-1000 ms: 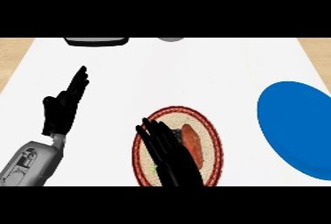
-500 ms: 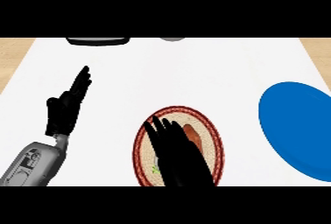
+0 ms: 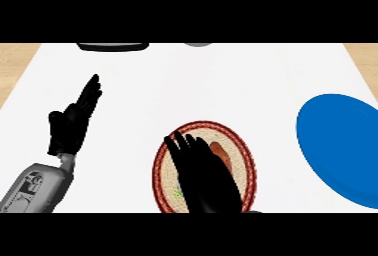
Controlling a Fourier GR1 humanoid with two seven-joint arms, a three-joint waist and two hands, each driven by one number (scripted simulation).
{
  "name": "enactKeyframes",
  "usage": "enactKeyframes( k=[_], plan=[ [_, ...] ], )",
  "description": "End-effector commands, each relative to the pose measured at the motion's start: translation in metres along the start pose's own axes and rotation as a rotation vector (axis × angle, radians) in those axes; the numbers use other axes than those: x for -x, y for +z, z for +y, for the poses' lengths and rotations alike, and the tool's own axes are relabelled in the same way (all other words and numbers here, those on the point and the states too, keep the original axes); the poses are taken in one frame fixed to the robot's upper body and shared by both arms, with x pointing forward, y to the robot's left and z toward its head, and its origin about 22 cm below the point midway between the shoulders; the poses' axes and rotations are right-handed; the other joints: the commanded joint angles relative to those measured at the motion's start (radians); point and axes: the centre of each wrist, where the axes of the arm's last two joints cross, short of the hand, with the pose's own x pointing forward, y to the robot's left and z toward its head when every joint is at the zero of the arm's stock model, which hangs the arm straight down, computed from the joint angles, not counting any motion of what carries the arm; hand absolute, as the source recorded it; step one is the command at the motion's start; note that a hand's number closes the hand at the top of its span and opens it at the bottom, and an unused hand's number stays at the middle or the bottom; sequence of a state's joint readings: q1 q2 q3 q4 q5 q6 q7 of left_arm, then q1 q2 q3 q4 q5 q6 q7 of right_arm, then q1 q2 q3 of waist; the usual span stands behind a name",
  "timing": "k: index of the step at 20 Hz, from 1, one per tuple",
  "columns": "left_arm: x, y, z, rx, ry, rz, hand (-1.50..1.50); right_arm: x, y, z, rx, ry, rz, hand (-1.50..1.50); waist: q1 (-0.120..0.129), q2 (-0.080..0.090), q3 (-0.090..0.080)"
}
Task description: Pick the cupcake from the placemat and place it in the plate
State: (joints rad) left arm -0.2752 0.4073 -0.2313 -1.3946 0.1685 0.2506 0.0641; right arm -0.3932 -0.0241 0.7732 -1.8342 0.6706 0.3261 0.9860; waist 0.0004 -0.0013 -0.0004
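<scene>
The fingers [image 3: 188, 150] of my right hand [image 3: 210, 190] lie straight and close together, pointing toward 11 o'clock and curled round nothing. They stretch across the middle of the round woven placemat [image 3: 244, 150] with its dark red rim, which sits at 6 o'clock on the white table [image 3: 221, 85].

The cupcake [image 3: 219, 154] is on that placemat. It shows as a reddish-brown sliver just at 3 o'clock of my fingers, with most of it hidden under them. I cannot tell whether my fingers touch it or only hang above it. A small green speck [image 3: 178, 191] peeks out on the mat at 9 o'clock of my palm.

The blue plate [image 3: 339, 145] lies at 3 o'clock on the table, well apart from the placemat, and the view's right edge cuts it off.

My left hand [image 3: 68, 131] rests at 9 o'clock with its fingers straight and up, holding nothing.

At the table's far edge a dark object [image 3: 112, 46] sits at 11 o'clock and a grey round thing [image 3: 197, 44] at 12 o'clock. Both are cut off, and I cannot make out what they are.
</scene>
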Motion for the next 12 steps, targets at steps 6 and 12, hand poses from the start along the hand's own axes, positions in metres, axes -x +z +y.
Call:
enactKeyframes(
  k=[6,12],
  plan=[
    [0.000,-0.008,0.011,0.022,0.019,-0.001,0.00,0.017,-0.035,0.037,-0.123,0.103,0.136,-1.50,0.001,0.002,0.000],
    [0.004,0.013,0.011,0.013,0.004,0.009,0.00,0.027,-0.040,0.059,-0.165,0.117,0.137,-1.50,0.004,0.001,0.000]
  ],
)
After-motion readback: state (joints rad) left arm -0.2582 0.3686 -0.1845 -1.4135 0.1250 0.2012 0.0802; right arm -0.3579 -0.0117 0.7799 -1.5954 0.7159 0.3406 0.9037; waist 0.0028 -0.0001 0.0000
